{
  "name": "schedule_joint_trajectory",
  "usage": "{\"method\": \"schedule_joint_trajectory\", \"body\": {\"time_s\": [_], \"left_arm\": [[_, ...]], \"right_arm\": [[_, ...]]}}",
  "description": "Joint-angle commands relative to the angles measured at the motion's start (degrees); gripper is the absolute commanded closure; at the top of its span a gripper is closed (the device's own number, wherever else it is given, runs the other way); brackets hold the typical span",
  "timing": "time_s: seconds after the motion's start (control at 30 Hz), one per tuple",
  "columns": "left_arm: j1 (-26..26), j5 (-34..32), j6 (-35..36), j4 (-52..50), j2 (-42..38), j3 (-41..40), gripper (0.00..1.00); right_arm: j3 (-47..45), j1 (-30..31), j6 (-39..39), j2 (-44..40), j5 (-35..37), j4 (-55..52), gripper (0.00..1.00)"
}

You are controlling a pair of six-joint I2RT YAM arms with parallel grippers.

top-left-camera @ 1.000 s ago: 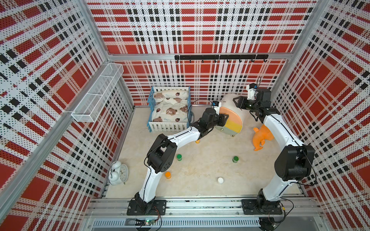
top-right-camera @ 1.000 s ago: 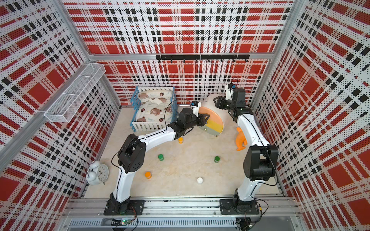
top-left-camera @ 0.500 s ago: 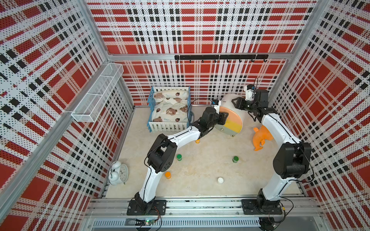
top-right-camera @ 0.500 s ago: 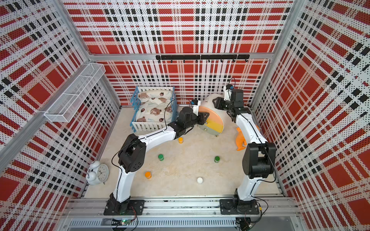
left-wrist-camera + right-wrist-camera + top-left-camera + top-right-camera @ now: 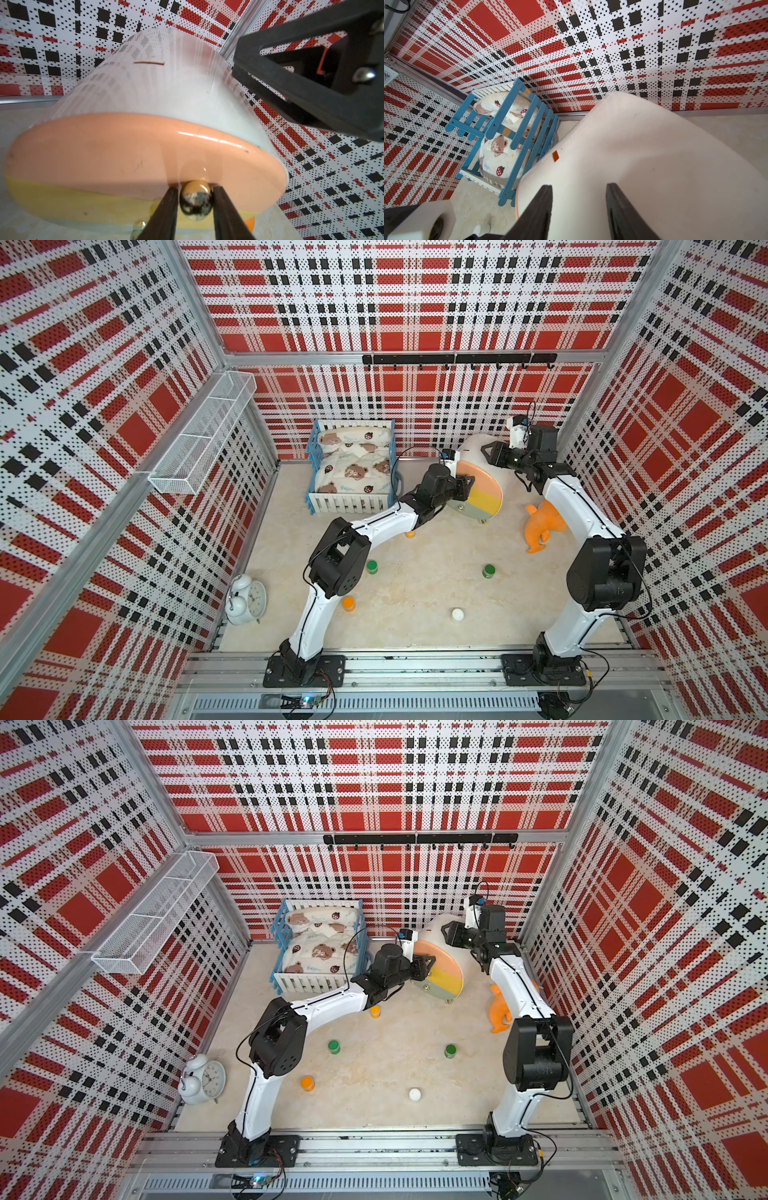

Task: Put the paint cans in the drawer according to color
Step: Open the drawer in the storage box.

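Knob [image 5: 195, 202] between left gripper [image 5: 195, 189] jaws

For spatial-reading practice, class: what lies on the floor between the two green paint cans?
Nothing: both top views show only bare floor between one green can and its twin.

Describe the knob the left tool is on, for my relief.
At the back, right of the blue crib, stands a white rounded drawer cabinet. The knob is the brass ball on its peach top drawer front, pinched by the left tool; the lower knobs are free.
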Motion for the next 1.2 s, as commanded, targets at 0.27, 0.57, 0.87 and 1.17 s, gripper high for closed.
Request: {"method": "schedule_joint_trajectory", "body": {"time_s": [0.27,0.57,0.87,1.17], "left_arm": [[-0.2,-1.8,0.6,-0.3,-0.1,0.9,0.83],[-0.7,-2.7,3.7,1.7,-4.4,-5.1,0.86],[-0.7,-0.8,5.8,4.4,-11.6,-14.7,0.89],[-0.2,1.3,8.3,6.3,-17.1,-22.9,0.9]], "right_arm": [[0.4,0.4,-0.9,1.0,-0.2,0.7,0.52],[-0.1,0.4,-0.9,0.9,-0.1,0.9,0.53],[-0.8,0.4,-0.9,0.8,0.1,1.1,0.54],[-2.3,0.4,-0.6,0.4,0.3,1.6,0.54]]}}
